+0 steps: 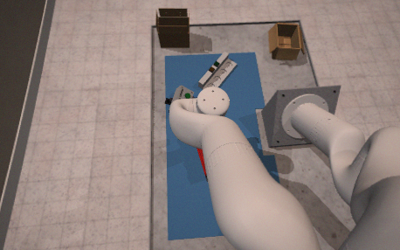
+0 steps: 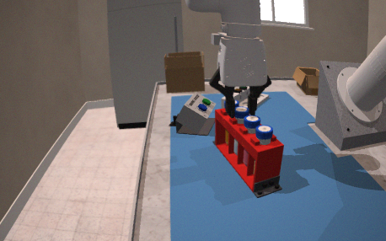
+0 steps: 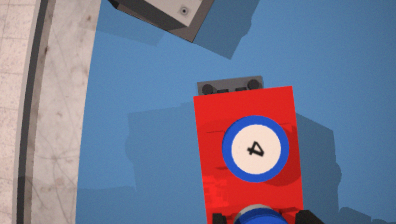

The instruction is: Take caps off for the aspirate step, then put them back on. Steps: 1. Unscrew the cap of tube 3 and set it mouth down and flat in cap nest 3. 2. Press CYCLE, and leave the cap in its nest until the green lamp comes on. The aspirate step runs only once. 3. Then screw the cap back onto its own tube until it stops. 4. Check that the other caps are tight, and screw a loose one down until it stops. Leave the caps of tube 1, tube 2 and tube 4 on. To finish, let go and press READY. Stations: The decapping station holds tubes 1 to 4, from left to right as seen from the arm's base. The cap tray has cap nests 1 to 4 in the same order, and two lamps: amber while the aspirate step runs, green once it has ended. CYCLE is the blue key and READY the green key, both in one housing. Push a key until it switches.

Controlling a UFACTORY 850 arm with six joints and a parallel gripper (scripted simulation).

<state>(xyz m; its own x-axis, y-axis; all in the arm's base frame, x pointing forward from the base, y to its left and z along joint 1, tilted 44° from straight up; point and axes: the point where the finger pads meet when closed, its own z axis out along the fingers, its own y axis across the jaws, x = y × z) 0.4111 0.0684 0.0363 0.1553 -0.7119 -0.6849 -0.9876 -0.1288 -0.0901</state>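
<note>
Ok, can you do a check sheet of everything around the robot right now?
Surface: blue mat on a grey table top.
Job's things: red tube rack with four blue caps, all on; cap 4 is at the end nearest the key housing. The cap tray lies beyond; its nests are too small to read.
Clutter: two cardboard boxes, one dark and one tan, at the table's far edge.
End effector: open, fingers either side of cap 3, not clamping it.
Cables: nothing seen.
Surroundings: tiled floor, a window, a grey cabinet.
</note>
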